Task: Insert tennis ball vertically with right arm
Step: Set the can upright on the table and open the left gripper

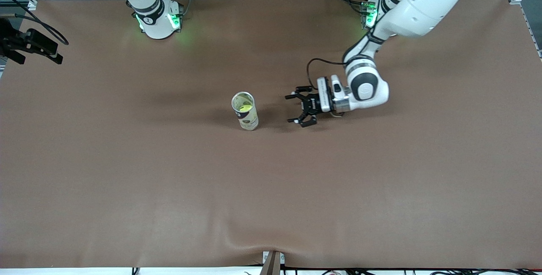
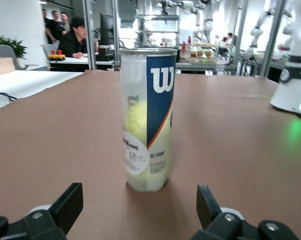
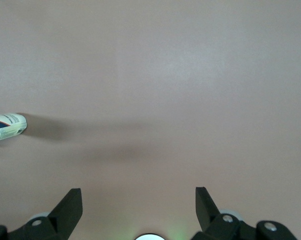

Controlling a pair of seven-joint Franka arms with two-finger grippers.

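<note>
1. One can (image 1: pixel 244 110) stands upright near the middle of the brown table (image 1: pixel 127 160) in the front view, its long axis vertical and its open mouth facing up. A yellow-green tennis ball (image 1: pixel 244 107) shows down inside it, so I judge the insertion already made, or nearly so. The left gripper (image 1: pixel 298 108) is low over the table, near the can toward the left arm's end, turned sideways so that its spread fingers point at the can; it holds nothing. The right arm's base (image 1: pixel 157 20) and the first part of that arm show here, at the top of the view; its hand is at the far left edge.

2. One look from the left wrist view confirms the pose: the can (image 2: pixel 147 120) is upright, centred between the wide-open fingers (image 2: pixel 68 205), but well clear of them. The ball (image 2: pixel 135 117) shows yellow through the clear wall, about halfway up. The can's blue label faces this camera.

3. Two black fingers (image 3: pixel 65 207) frame the right wrist view, standing wide apart with nothing between them. The right gripper (image 3: pixel 135 207) looks down on bare table, and only the can's base end (image 3: pixel 8 126) shows at the picture's edge.

4. Next, by my judgement, little remains: the right arm appears to be clear of the can, and the left gripper need only stay off the can so it is not tipped.
</note>
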